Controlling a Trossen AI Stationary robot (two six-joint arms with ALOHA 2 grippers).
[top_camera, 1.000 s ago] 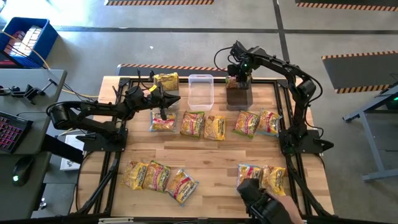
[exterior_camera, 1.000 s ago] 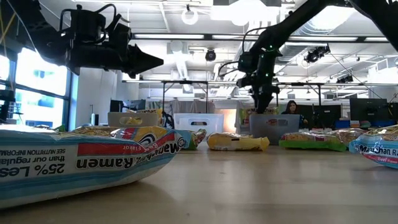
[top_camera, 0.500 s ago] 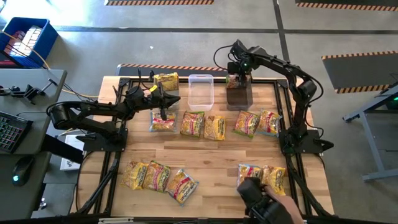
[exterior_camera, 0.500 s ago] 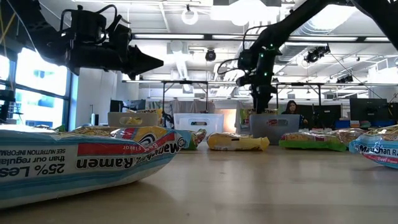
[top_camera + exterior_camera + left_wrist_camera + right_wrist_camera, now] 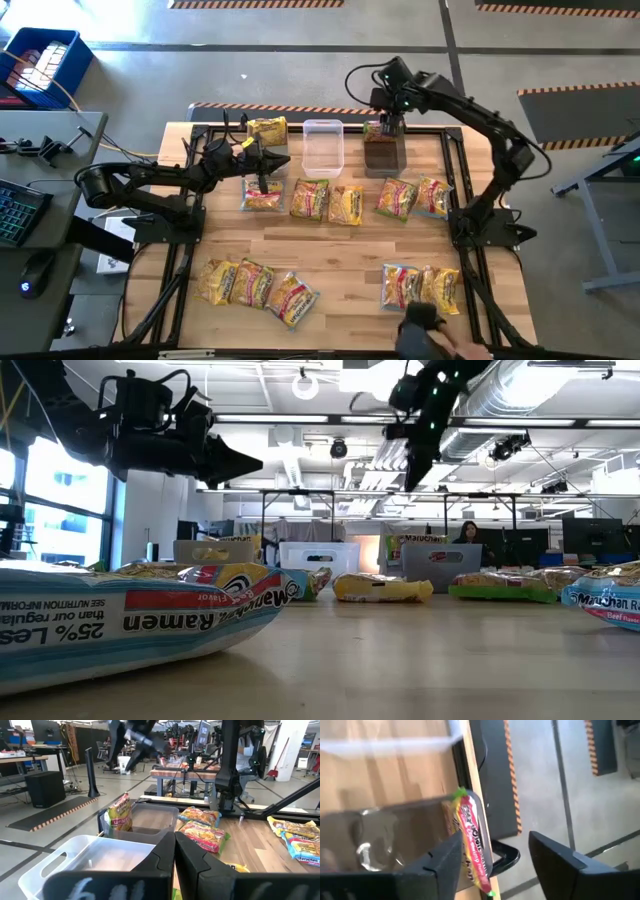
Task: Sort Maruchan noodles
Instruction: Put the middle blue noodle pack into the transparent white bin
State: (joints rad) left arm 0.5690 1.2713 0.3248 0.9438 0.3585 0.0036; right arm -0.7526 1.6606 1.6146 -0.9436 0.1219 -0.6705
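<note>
Above the dark bin point(image 5: 384, 155), the right gripper point(image 5: 386, 112) hangs fingers apart, one packet point(image 5: 472, 841) half hidden inside.

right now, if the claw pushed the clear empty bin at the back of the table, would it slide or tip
The clear bin would probably slide: it sits flat on smooth wood and looks wider than tall. It appears empty and thin-walled, so likely light; even a gentle nudge may send it skidding or turning. A push high on its wall might flex or rock it, so low contact seems safer.
</note>
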